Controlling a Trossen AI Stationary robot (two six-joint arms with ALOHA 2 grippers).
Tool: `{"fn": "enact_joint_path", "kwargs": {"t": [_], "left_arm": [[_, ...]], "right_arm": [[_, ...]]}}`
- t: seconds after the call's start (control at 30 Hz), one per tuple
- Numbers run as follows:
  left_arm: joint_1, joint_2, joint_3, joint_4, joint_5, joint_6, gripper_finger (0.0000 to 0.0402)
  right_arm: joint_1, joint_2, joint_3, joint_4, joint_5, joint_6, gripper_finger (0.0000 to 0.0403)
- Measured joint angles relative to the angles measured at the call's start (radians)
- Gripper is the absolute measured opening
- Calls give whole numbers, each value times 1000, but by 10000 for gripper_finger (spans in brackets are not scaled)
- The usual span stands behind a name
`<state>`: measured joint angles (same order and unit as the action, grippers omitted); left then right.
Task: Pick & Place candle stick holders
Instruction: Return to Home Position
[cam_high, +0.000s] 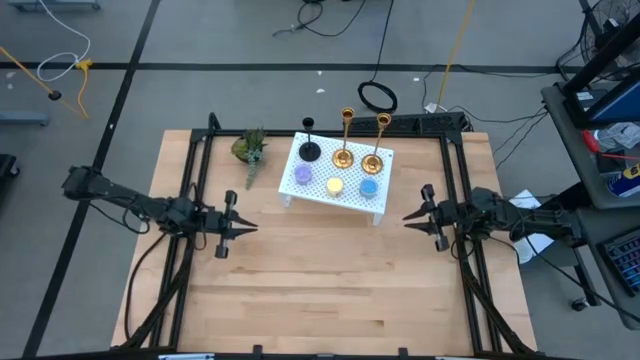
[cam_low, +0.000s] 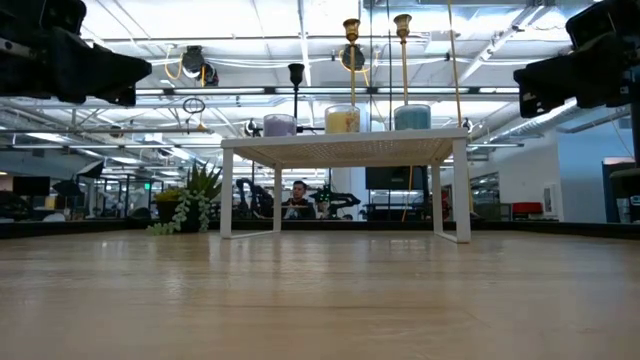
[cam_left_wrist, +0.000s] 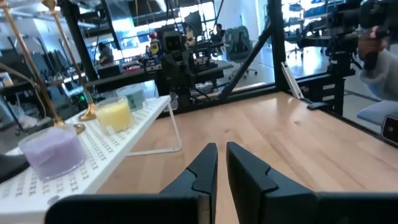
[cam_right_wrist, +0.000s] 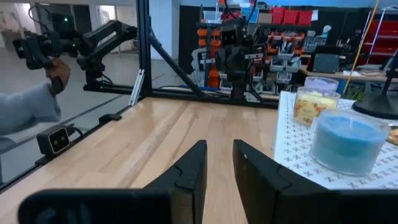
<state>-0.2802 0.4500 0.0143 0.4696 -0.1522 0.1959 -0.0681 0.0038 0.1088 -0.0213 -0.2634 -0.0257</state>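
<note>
High view: table (cam_high: 320, 300) fills the centre and lower frame. Stand (cam_high: 351, 197) sits on it, upper centre. Upper row on the stand, left to right: left candle stick holder (cam_high: 310, 150), middle candle stick holder (cam_high: 343, 158), right candle stick holder (cam_high: 374, 163). Lower row, one below each: left candle (cam_high: 303, 176), middle candle (cam_high: 335, 186), right candle (cam_high: 368, 187). Plant (cam_high: 250, 150) on the table just left of the stand. Left gripper (cam_high: 240, 228) mid-left, right gripper (cam_high: 412, 215) mid-right, both over the table, apart from the stand.
</note>
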Motion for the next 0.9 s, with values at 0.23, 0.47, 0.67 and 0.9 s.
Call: {"fn": "enact_joint_path", "kwargs": {"t": [0.23, 0.47, 0.67, 0.9], "left_arm": [[0, -84, 0, -56, -5, 69, 42], [0, -288, 1, -244, -5, 116, 42], [0, -446, 1, -410, -5, 112, 42], [0, -445, 3, -434, -5, 108, 42]], "right_arm": [[0, -1, 1, -21, -3, 4, 73], [0, -1, 1, -35, -38, 14, 73], [0, -2, 1, -39, -52, -10, 73], [0, -1, 0, -51, -53, 31, 73]]}}
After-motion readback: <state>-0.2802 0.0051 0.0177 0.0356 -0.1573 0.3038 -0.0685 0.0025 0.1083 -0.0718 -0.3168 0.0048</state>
